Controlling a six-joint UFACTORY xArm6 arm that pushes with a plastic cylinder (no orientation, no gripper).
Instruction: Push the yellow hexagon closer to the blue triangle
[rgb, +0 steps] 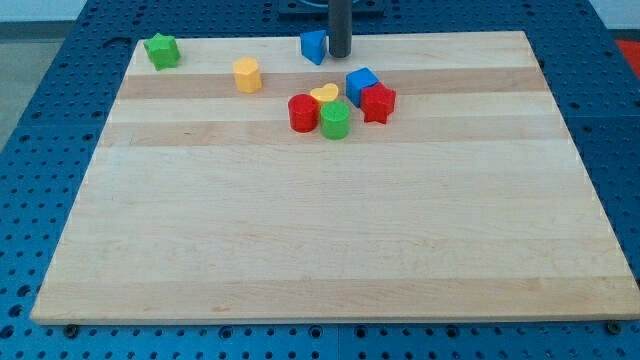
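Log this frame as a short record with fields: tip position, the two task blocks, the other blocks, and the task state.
tip: my tip at the view's top edge, just right of the blue triangle
target pair: yellow hexagon lies left of and below the blue triangle, apart from it
cluster: red cylinder, yellow heart, green cylinder, blue cube, red star, packed together at centre top
loner: green star at the top left corner
surface: wooden board
task state: hexagon not yet beside the triangle
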